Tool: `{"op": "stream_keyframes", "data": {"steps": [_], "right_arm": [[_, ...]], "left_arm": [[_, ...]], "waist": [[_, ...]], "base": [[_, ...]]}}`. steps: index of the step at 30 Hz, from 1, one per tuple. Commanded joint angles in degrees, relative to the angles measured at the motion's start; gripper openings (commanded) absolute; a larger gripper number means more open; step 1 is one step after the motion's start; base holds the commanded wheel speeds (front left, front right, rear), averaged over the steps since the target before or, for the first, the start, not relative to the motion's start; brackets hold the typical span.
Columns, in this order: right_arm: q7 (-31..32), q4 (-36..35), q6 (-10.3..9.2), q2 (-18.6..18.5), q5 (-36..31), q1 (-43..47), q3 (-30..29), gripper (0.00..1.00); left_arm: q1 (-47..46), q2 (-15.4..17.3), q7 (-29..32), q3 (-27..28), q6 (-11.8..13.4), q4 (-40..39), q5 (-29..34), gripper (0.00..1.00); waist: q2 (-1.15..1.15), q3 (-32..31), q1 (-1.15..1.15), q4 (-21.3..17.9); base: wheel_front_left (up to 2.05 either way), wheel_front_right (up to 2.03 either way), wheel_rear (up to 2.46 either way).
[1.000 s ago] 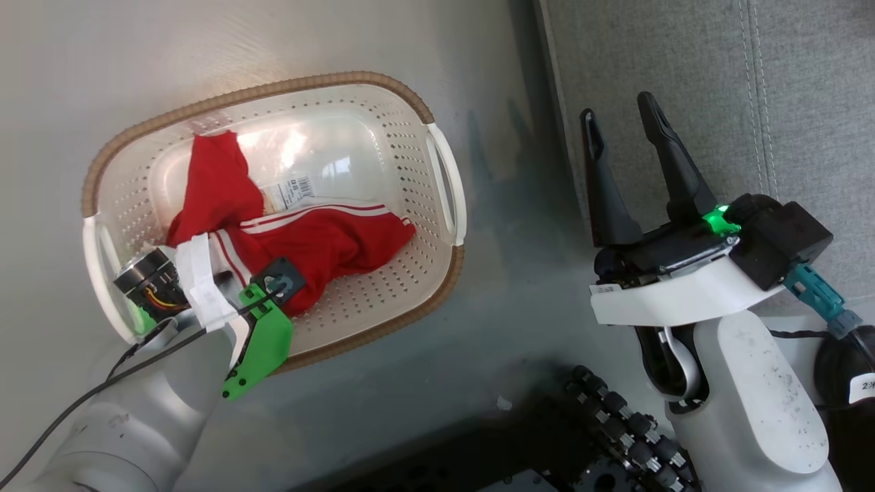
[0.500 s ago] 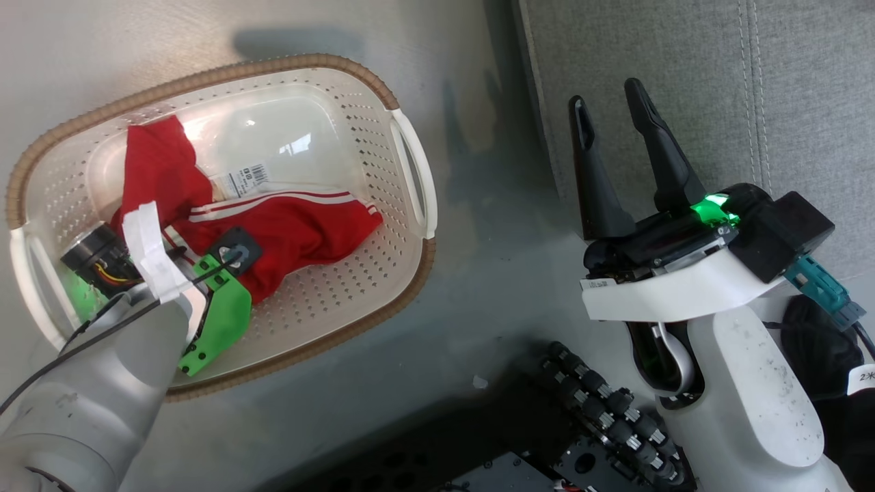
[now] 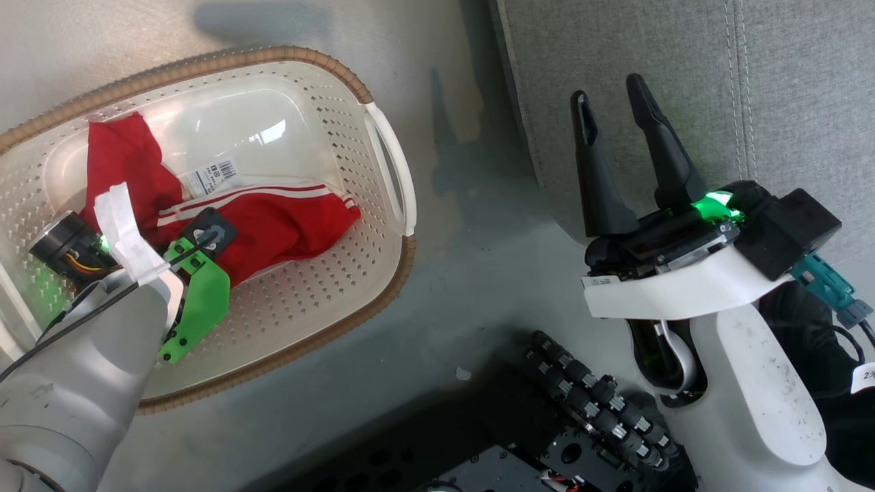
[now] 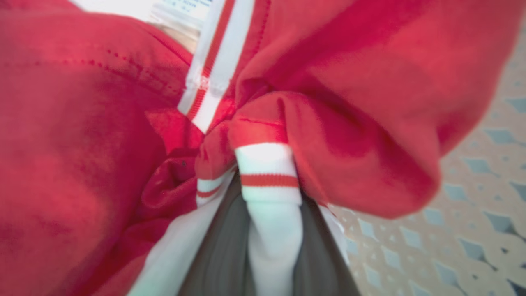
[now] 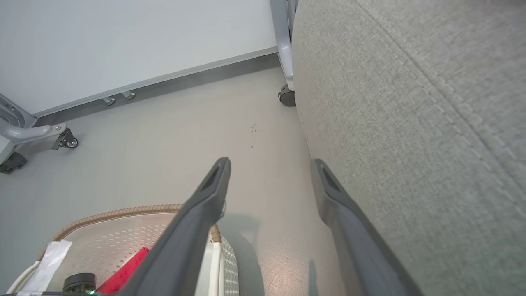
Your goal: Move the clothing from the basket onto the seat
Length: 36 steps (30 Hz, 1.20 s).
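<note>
Left hand (image 3: pixel 158 225) down in the basket (image 3: pixel 328 273), clamped on the clothing (image 3: pixel 273 225).
Head view: the red clothing lies inside the basket on the floor (image 3: pixel 478 287), and the grey seat (image 3: pixel 683 55) is near, to the right; the right hand (image 3: pixel 607 89) is at the seat's edge, fingers apart. Left wrist view: a white striped fold is pinched between the two fingers. Right wrist view: the spread fingers point over the floor beside the seat.

clothing (image 3: pixel 287 225) in basket (image 3: pixel 307 301) (seat (image 3: pixel 806 102) to rt)
</note>
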Motion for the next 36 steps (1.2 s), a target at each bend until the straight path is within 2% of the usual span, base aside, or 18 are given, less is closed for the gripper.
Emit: {"op": "stream_keyframes", "data": {"steps": [1, 11, 18, 28, 36], "right_arm": [[-0.2, -0.3, -0.07, 0.0, -0.1, -1.0, -0.2, 1.00], [-0.2, 0.0, -0.07, 0.0, -2.4, -0.1, -1.9, 1.00], [-0.2, 0.4, -0.07, 0.0, -4.8, 1.8, -3.7, 1.00], [-0.2, 1.2, -0.06, -1.1, -7.9, 5.2, -6.2, 1.00], [0.0, 1.4, -0.07, -2.4, -8.7, 8.1, -8.0, 1.00]], "left_arm": [[-0.1, 0.3, -0.2, -0.3, 0.1, 0.5, -0.8, 0.00], [1.5, -2.1, -6.0, -0.6, 0.3, -0.2, -1.3, 0.00], [3.0, -5.7, -11.2, 0.6, 1.0, -1.3, -3.6, 0.00], [5.7, -11.3, -19.6, 5.1, 3.2, -3.4, -8.9, 0.00], [8.1, -13.3, -23.1, 9.1, 4.6, -7.4, -13.1, 0.00]], "waist": [[0.00, -0.1, 0.00, 0.1], [0.00, -4.1, 0.00, 2.2], [0.00, -9.7, 0.00, 5.4], [0.00, -18.8, 0.00, 10.5], [0.00, -24.7, 0.00, 13.6]], "base": [[0.00, 0.00, 0.00], [0.00, 0.00, 0.00], [0.00, 0.00, 0.00], [0.00, 0.00, 0.00], [0.00, 0.00, 0.00]]}}
